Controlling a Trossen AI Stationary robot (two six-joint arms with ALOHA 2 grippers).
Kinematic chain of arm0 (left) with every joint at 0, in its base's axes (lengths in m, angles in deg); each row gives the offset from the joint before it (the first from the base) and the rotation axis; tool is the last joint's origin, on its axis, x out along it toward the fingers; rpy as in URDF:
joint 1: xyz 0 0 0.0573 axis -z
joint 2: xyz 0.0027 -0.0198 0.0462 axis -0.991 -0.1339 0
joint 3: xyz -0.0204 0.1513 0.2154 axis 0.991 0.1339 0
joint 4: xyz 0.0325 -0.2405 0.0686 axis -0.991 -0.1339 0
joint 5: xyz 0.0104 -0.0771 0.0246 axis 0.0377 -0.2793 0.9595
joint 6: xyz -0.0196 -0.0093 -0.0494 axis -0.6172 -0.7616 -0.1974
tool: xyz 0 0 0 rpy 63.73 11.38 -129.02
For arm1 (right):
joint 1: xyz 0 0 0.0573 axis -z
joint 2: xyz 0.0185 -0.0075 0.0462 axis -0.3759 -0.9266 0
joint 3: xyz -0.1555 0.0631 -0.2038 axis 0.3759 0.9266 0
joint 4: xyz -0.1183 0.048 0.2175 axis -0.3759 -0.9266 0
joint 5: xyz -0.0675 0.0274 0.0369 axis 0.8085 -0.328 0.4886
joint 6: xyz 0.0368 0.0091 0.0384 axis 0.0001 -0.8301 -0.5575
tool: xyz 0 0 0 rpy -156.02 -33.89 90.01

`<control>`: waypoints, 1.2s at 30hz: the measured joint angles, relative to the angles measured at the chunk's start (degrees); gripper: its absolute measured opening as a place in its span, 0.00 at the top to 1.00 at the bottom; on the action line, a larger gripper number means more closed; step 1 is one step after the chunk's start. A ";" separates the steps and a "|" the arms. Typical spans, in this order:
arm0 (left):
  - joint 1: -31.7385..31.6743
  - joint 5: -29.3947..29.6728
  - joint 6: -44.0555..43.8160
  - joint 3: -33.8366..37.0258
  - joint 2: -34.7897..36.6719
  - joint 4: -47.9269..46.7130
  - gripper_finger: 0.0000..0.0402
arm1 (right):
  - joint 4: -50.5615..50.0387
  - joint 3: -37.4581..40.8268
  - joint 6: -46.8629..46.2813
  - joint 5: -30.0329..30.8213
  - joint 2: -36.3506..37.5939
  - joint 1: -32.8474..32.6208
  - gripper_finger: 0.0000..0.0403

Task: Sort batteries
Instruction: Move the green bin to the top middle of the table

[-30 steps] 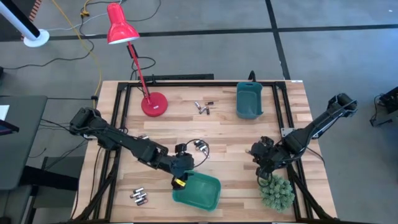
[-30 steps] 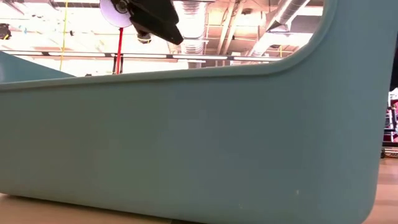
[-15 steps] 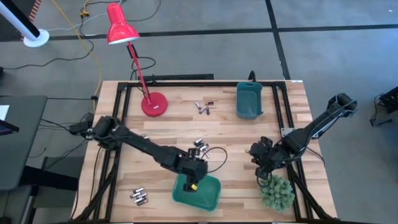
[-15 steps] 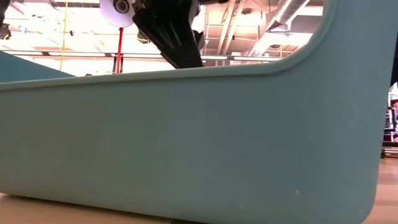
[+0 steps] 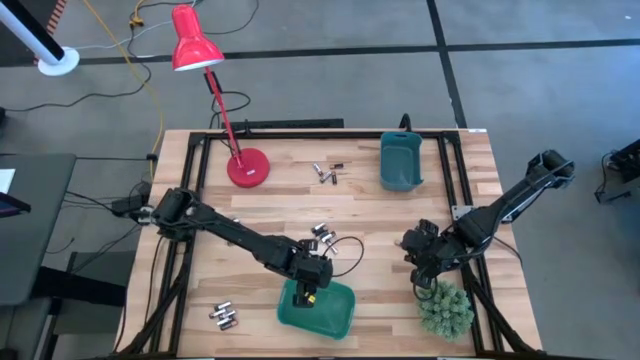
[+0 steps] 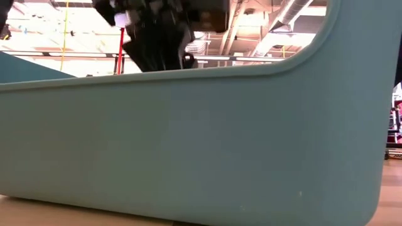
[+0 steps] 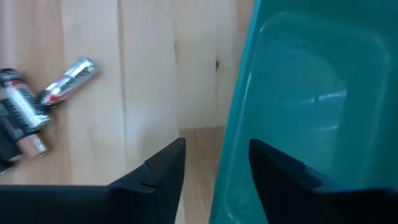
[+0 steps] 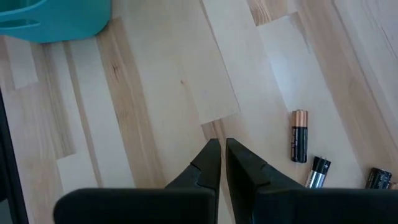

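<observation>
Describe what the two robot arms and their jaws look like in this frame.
Both arms are dark, slender and multi-jointed. The left arm carries a looped black cable near its wrist, with a small yellow mark at the left gripper. The right arm is equally black, ending in the right gripper. Jaws on both are matte black, angular and tapered.

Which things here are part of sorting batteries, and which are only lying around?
For the job: batteries, more batteries, near teal bin, far teal bin, left claw.
Only lying around: red lamp, green plant.
</observation>
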State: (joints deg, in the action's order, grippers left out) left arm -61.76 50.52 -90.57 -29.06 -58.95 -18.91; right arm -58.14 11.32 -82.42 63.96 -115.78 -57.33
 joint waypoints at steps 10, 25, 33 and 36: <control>0.48 -3.53 -3.24 -0.02 -0.74 -1.39 0.98 | 0.87 0.02 0.29 -0.01 0.00 0.02 0.89; 0.11 -6.31 -12.40 0.00 4.56 -2.87 1.00 | 1.26 0.02 0.48 -0.01 0.02 0.02 0.89; -3.45 -1.58 -14.57 0.00 10.19 -7.15 1.00 | 1.53 0.02 0.46 -0.01 0.02 0.02 0.89; -6.11 -1.60 -15.76 0.00 11.59 -8.97 1.00 | 1.48 0.02 0.07 -0.01 0.02 0.02 0.89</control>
State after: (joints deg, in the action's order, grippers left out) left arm -67.88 48.91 -106.33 -29.06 -47.36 -27.88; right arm -56.66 11.34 -82.35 63.95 -115.76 -57.30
